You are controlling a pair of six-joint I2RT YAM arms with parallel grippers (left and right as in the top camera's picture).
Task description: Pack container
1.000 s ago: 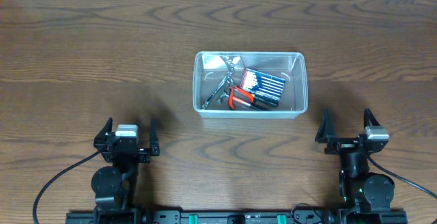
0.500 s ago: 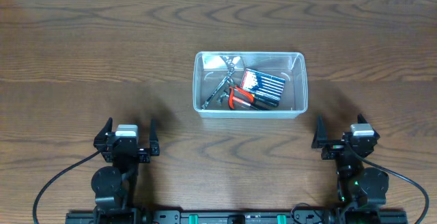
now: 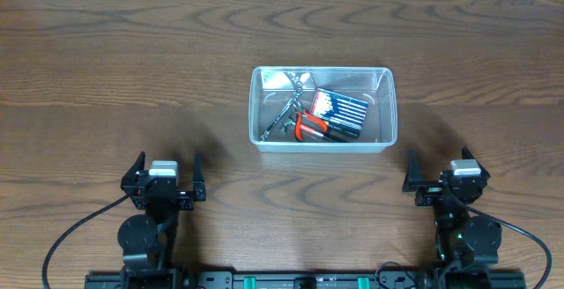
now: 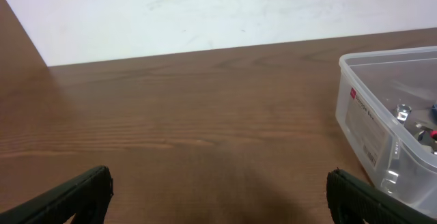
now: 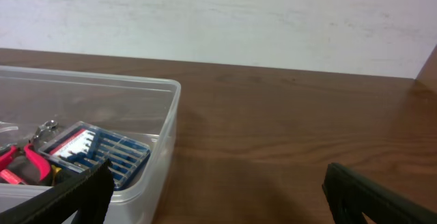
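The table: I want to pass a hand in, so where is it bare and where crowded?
Bare table runs left, right and behind the container, and between it and the open left pincer and right pincer. Crowded only inside the container: red-handled pliers, a blue case and metal tools fill its left and middle.

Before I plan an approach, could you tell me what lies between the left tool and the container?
Nothing: in the overhead view only bare wooden table separates the left tool from the container; the left wrist view agrees.
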